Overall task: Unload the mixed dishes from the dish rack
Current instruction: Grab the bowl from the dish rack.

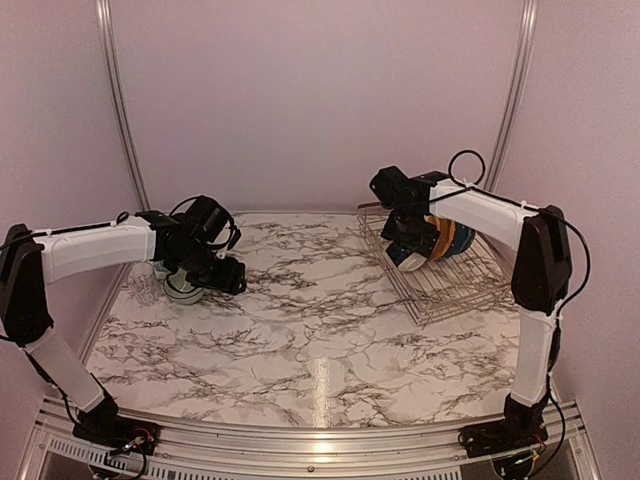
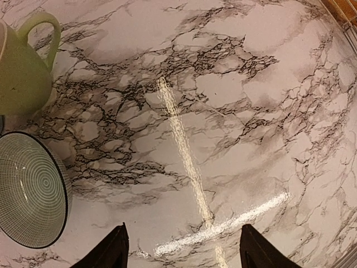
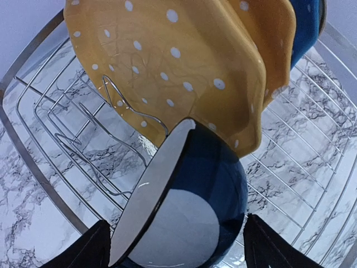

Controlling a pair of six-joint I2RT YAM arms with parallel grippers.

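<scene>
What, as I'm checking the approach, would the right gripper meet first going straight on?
Probably the blue bowl on edge in the dish rack, just ahead of the right gripper; depth is unclear.

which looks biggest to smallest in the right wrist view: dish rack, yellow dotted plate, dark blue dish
1. dish rack, spanning the whole frame
2. yellow dotted plate
3. dark blue dish; nearest the camera and cut off at the bottom, so plate versus dish is unsure
</scene>
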